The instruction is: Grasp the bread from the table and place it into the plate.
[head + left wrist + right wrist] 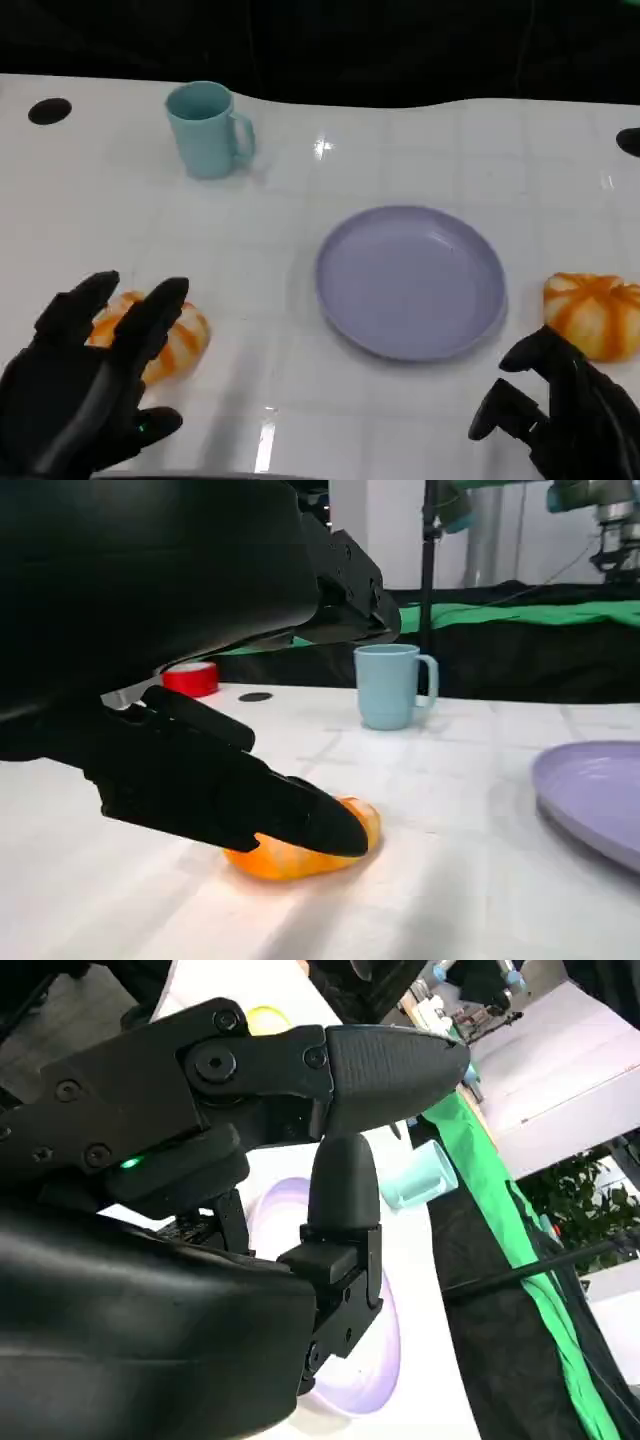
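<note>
Near left on desk (330, 420): left hand (85, 385) over bread (180, 345), fingers (290, 820) apart, nothing gripped. Lower, close round bread before lifting toward plate (410, 282). Right hand (565, 415) loosely curled, empty.

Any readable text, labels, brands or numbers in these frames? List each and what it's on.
None readable.
Cup: plain light blue, no print.
Plate: plain lavender, no marks.
Bread by the left hand and bread by the right hand: only orange and white stripes.
Red roll in the left wrist view: too blurred to tell.
</note>
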`<state>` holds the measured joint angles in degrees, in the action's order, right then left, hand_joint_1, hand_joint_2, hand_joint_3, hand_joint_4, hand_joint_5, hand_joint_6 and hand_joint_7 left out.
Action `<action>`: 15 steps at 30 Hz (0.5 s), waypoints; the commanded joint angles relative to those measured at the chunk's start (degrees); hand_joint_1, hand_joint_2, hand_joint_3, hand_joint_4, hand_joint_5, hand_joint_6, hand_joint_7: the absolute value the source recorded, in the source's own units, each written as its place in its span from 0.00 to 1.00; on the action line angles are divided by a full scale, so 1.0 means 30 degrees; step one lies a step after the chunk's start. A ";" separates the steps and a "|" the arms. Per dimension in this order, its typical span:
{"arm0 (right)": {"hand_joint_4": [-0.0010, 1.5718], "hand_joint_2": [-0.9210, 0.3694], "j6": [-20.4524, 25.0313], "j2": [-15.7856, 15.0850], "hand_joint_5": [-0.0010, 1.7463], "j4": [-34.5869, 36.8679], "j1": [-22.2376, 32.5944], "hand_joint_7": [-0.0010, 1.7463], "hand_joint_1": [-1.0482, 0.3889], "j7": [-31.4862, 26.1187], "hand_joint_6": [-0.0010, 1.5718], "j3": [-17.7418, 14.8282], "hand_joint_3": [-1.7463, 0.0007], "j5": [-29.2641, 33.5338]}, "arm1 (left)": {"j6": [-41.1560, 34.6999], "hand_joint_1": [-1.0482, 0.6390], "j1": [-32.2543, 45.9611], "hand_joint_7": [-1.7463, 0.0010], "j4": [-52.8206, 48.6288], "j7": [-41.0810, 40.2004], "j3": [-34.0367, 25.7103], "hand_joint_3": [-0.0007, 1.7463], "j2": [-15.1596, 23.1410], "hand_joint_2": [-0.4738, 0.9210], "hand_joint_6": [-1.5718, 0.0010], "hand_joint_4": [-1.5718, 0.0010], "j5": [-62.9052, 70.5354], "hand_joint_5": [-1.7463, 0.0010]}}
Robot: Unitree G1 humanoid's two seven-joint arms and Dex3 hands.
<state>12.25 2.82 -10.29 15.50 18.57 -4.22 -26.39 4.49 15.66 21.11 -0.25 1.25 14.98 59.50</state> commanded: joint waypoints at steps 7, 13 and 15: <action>0.41 0.00 -0.0234 -0.0024 1.00 -0.0113 -0.0060 1.00 0.39 0.0002 0.25 0.0050 0.75 -0.0167 | -0.2161 0.31 -0.3178 1.00 -0.2549 0.2827 0.1430 0.00 0.2074 0.87 0.89 1.00 0.0457 0.93; 0.42 0.00 -0.0499 -0.0072 1.00 -0.0030 -0.0077 0.99 0.39 0.0012 0.26 0.0096 0.75 0.0065 | -0.3059 0.28 -0.4887 1.00 -0.3795 0.5010 0.2352 0.00 0.2905 0.86 0.89 1.00 0.0027 0.93; 0.42 0.00 -0.0630 -0.0104 1.00 0.0073 -0.0085 0.99 0.39 0.0196 0.26 0.0069 0.75 -0.0020 | -0.2989 0.29 -0.5497 0.99 -0.4595 0.5236 0.2721 0.00 0.3206 0.86 0.89 1.00 -0.0101 0.92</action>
<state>11.35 2.96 -10.24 15.31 18.57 -3.67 -26.07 -4.13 1.23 9.80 14.15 8.27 22.72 59.79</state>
